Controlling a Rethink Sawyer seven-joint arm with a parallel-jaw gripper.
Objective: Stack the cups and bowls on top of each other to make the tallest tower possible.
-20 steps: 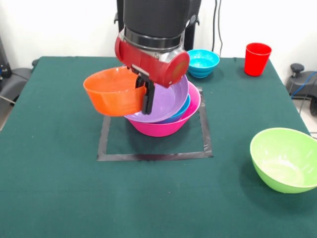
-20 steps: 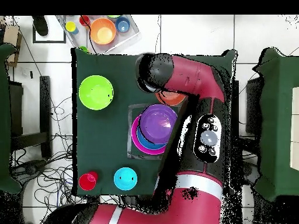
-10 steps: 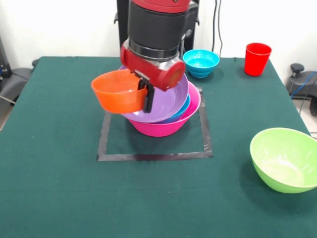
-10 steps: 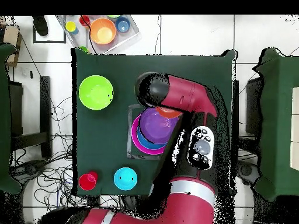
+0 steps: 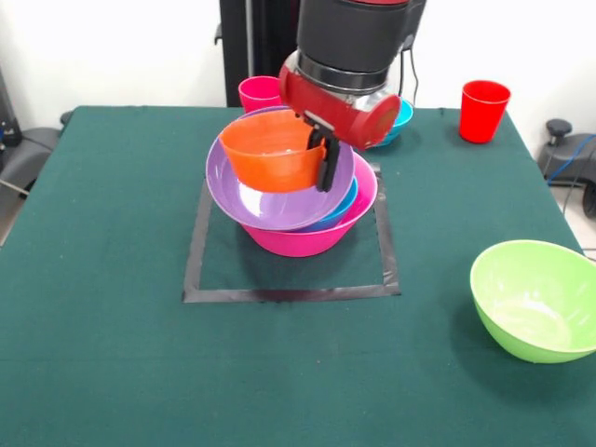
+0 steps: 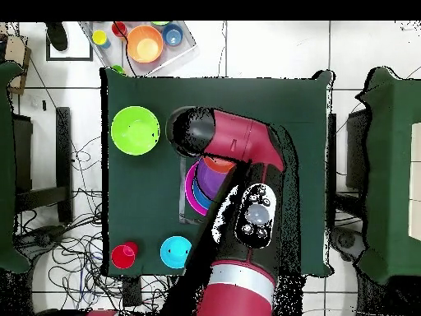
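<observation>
The tower (image 5: 303, 219) stands in a taped square: a large pink bowl (image 5: 307, 237) at the base, a blue bowl (image 5: 343, 205) in it, a tilted purple bowl (image 5: 265, 200) on top. My gripper (image 5: 321, 158) is shut on the rim of an orange bowl (image 5: 272, 151) and holds it just above the purple bowl. In the overhead view the arm covers most of the pile (image 6: 197, 188); a bit of the orange bowl (image 6: 219, 164) shows. A pink-red cup (image 5: 258, 92) stands behind the pile. A red cup (image 5: 483, 110) stands at the far right. A large lime green bowl (image 5: 535, 298) sits near right.
Another blue bowl (image 5: 399, 116) is mostly hidden behind the arm; it shows whole in the overhead view (image 6: 176, 252). A tray (image 6: 144, 43) with more small bowls lies off the table. The black tape square (image 5: 289, 293) marks the pile's place.
My gripper has carried the orange bowl from the left side of the pile rightward, over the purple bowl. The pink-red cup behind is now uncovered.
</observation>
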